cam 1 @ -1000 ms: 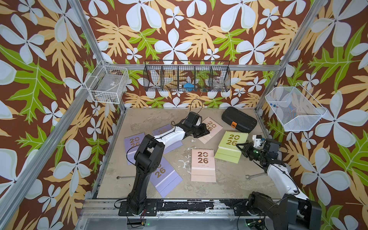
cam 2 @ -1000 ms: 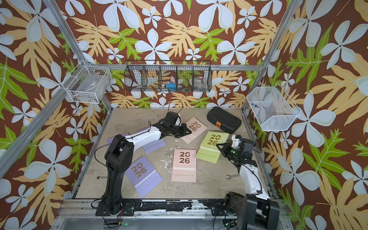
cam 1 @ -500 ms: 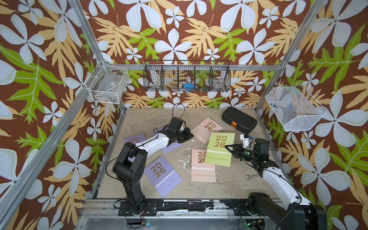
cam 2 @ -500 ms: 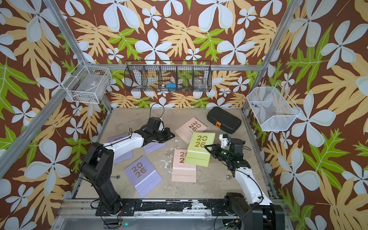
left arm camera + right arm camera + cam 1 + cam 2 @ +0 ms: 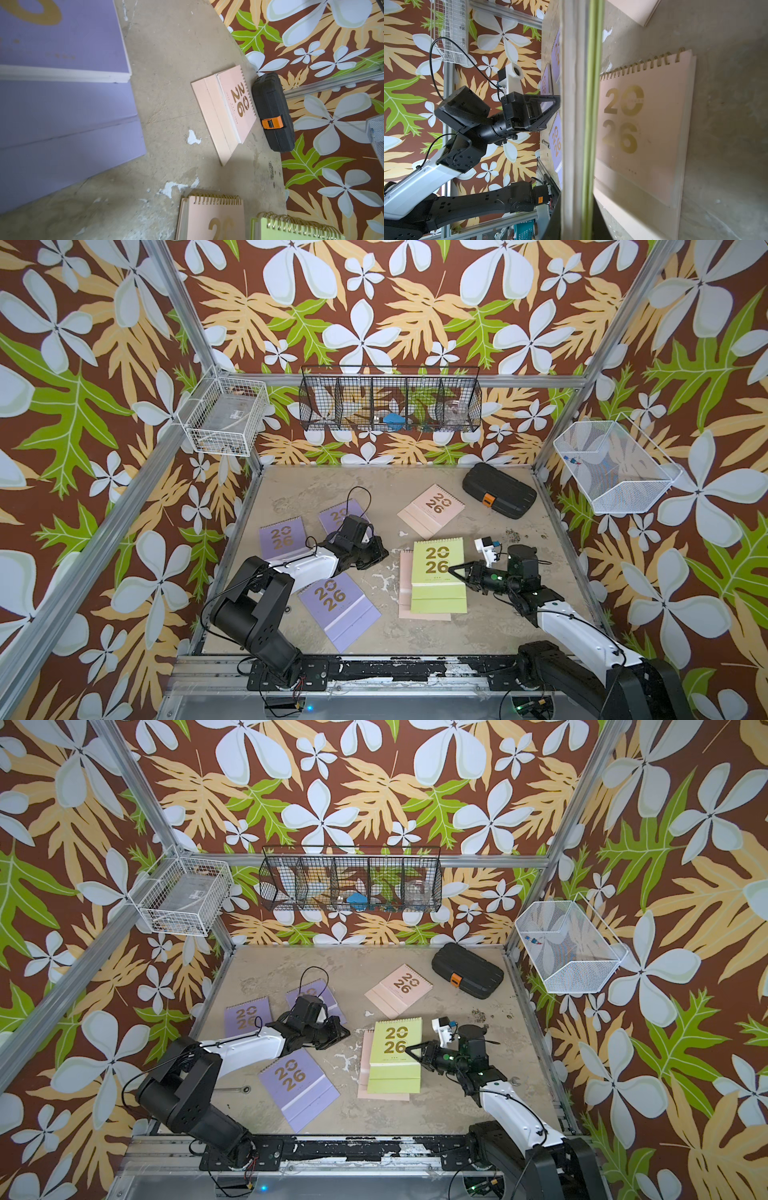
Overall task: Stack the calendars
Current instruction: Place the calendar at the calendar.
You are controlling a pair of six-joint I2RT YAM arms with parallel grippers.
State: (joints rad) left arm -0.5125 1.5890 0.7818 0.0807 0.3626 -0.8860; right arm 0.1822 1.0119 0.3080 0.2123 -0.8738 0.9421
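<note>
My right gripper [image 5: 457,570] is shut on the right edge of the light green calendar [image 5: 438,576] [image 5: 395,1056]. It holds it flat just above a pale pink calendar [image 5: 404,585] [image 5: 643,135] at the table's middle. The green calendar [image 5: 583,104] shows edge-on in the right wrist view. A second pink calendar [image 5: 430,510] [image 5: 228,112] lies further back. Lilac calendars lie at the left [image 5: 282,537], under my left arm [image 5: 338,514] and near the front [image 5: 338,605]. My left gripper [image 5: 380,556] is shut and empty, low over bare table left of the green calendar.
A black case with an orange latch [image 5: 498,495] lies at the back right, beside the far pink calendar. Wire baskets hang on the back wall [image 5: 390,400] and on both side walls. A small spanner [image 5: 232,1089] lies near the front left.
My right gripper has carried the green calendar leftwards, over the middle pink calendar. My left arm has drawn back from the far pink calendar towards the left, gripper shut and empty.
</note>
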